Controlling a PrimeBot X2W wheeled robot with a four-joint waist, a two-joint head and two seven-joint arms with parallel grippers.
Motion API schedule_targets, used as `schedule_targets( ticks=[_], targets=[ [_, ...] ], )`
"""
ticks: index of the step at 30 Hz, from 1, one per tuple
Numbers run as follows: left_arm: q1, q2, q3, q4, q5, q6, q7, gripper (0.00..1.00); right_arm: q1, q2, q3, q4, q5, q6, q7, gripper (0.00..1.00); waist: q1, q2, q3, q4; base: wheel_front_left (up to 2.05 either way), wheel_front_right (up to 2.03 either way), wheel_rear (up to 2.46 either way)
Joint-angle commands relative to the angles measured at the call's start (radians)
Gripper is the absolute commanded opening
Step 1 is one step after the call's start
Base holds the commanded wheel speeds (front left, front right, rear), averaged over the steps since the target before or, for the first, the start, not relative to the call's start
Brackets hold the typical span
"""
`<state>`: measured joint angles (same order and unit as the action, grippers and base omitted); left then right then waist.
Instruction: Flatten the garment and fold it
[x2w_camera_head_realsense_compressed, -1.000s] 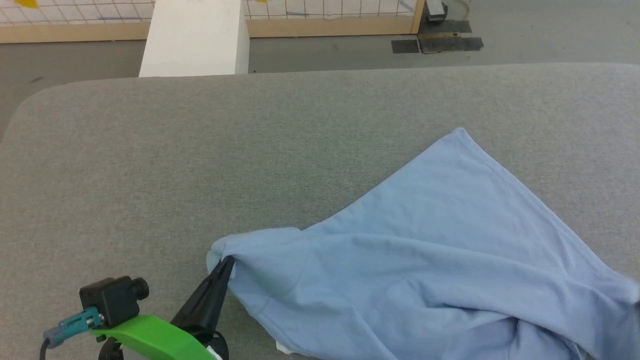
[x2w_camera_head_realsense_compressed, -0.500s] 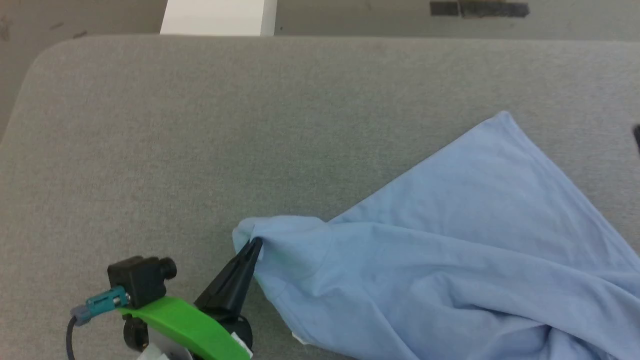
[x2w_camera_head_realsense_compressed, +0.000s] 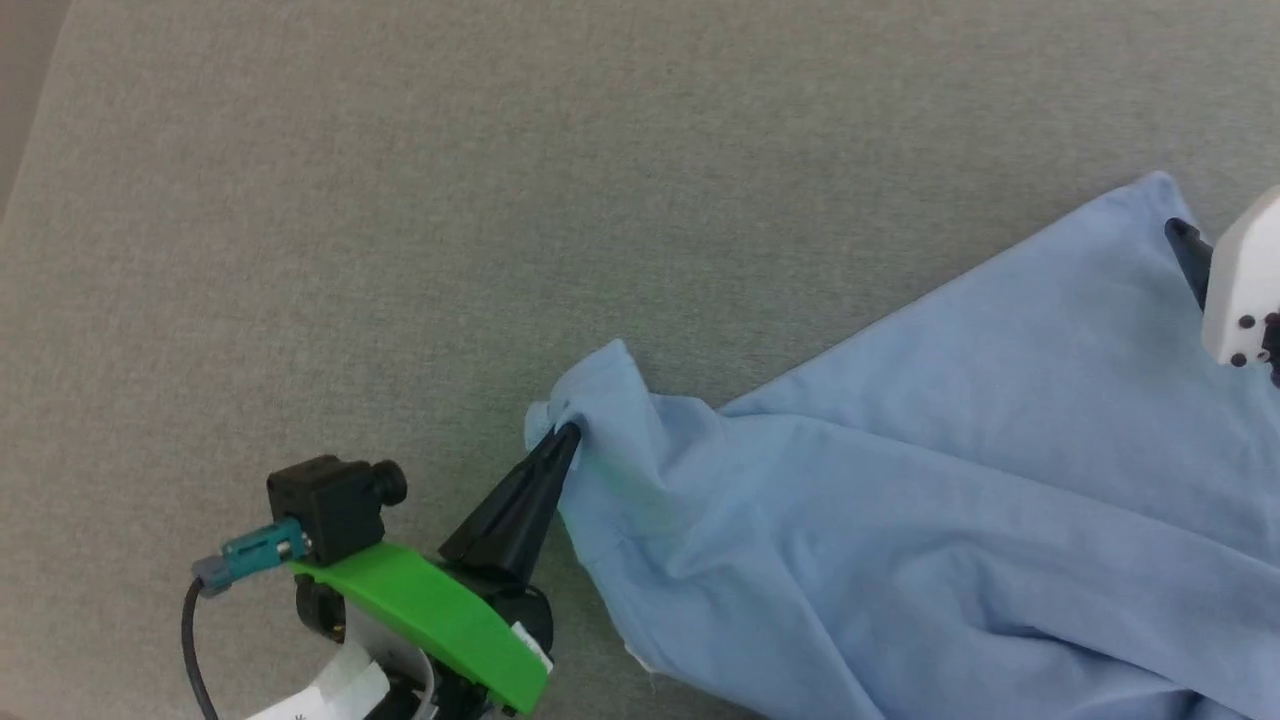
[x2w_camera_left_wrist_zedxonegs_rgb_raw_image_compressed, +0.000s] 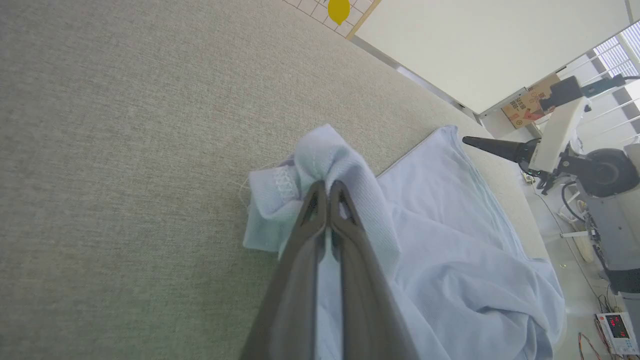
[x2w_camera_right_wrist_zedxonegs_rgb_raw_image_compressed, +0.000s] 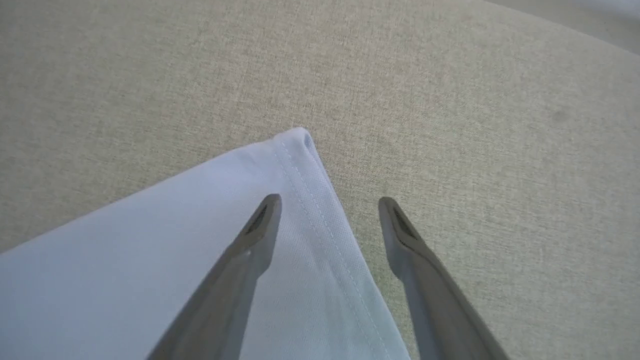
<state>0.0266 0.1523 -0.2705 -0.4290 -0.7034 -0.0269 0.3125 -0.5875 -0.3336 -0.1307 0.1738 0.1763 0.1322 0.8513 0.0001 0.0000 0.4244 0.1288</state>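
Firmly the left hand (x2w_camera_head_realsense_compressed: 568, 432) clamps a bunched corner of the shirt (x2w_camera_head_realsense_compressed: 950, 480), which spreads to its right over the bench (x2w_camera_head_realsense_compressed: 350, 200); the right hand (x2w_camera_right_wrist_zedxonegs_rgb_raw_image_compressed: 327, 202), fingers (x2w_camera_right_wrist_zedxonegs_rgb_raw_image_compressed: 250, 240) apart, straddles another corner's hem.

The head camera has tipped down, sliding its whole picture; the right hand (x2w_camera_head_realsense_compressed: 1192, 255) has come in at the right edge, over the garment's (x2w_camera_head_realsense_compressed: 950, 450) far corner, fingers spread.

Grey fabric surface (x2w_camera_head_realsense_compressed: 300, 150), white panel (x2w_camera_left_wrist_zedxonegs_rgb_raw_image_compressed: 475, 45), cardboard box (x2w_camera_left_wrist_zedxonegs_rgb_raw_image_compressed: 530, 102), bright slatted window (x2w_camera_left_wrist_zedxonegs_rgb_raw_image_compressed: 617, 47) beyond.
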Motion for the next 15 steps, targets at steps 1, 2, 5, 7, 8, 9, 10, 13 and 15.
schedule_targets(
  ticks=[1, 2, 5, 7, 8, 9, 10, 13, 15],
  targets=[
    [-0.025, -0.006, -0.001, 0.004, 0.01, -0.008, -0.008, 0.0, -0.018, -0.004, 0.004, 0.015, -0.007, -0.002, -0.012, 1.0, -0.0001, 0.0, 0.042, 0.042, 0.0, 0.0, 0.0],
    [-0.03, -0.008, -0.003, 0.008, 0.01, -0.009, -0.009, 0.0, -0.022, -0.005, 0.009, 0.029, -0.008, -0.002, -0.015, 1.0, -0.0001, 0.0, 0.047, 0.046, 0.0, 0.0, 0.0],
    [-0.04, -0.011, -0.007, 0.014, 0.009, -0.012, -0.012, 0.0, -0.03, -0.007, 0.017, 0.06, -0.002, -0.002, -0.016, 1.0, -0.0001, 0.0, 0.057, 0.054, 0.0, 0.0, 0.0],
    [-0.043, -0.012, -0.007, 0.018, 0.008, -0.012, -0.015, 0.0, -0.034, -0.011, 0.02, 0.079, -0.004, -0.002, -0.009, 1.0, -0.0001, 0.0, 0.061, 0.057, 0.0, 0.0, 0.0],
    [-0.045, -0.012, -0.007, 0.02, 0.008, -0.012, -0.016, 0.0, -0.036, -0.013, 0.023, 0.086, -0.006, -0.002, -0.002, 0.47, -0.0001, 0.0, 0.062, 0.057, 0.0, 0.0, 0.0],
    [-0.046, -0.013, -0.006, 0.022, 0.008, -0.012, -0.016, 0.0, -0.038, -0.015, 0.026, 0.088, -0.005, -0.002, 0.0, 0.27, -0.0001, 0.0, 0.062, 0.057, 0.0, 0.0, 0.0],
    [-0.047, -0.012, -0.005, 0.024, 0.007, -0.011, -0.018, 0.0, -0.04, -0.017, 0.029, 0.088, -0.003, -0.002, -0.002, 0.0, -0.0001, 0.0, 0.061, 0.056, 0.0, 0.0, 0.0],
    [-0.047, -0.012, 0.001, 0.031, 0.004, -0.009, -0.022, 0.0, -0.041, -0.025, 0.034, 0.09, 0.001, -0.002, -0.011, 0.0, -0.0001, 0.0, 0.049, 0.049, 0.0, 0.0, 0.0],
    [-0.046, -0.012, 0.006, 0.035, 0.001, -0.01, -0.03, 0.0, -0.042, -0.024, 0.029, 0.088, 0.004, -0.002, -0.034, 0.0, -0.0001, 0.0, 0.033, 0.043, 0.0, 0.0, 0.0]
  ],
)
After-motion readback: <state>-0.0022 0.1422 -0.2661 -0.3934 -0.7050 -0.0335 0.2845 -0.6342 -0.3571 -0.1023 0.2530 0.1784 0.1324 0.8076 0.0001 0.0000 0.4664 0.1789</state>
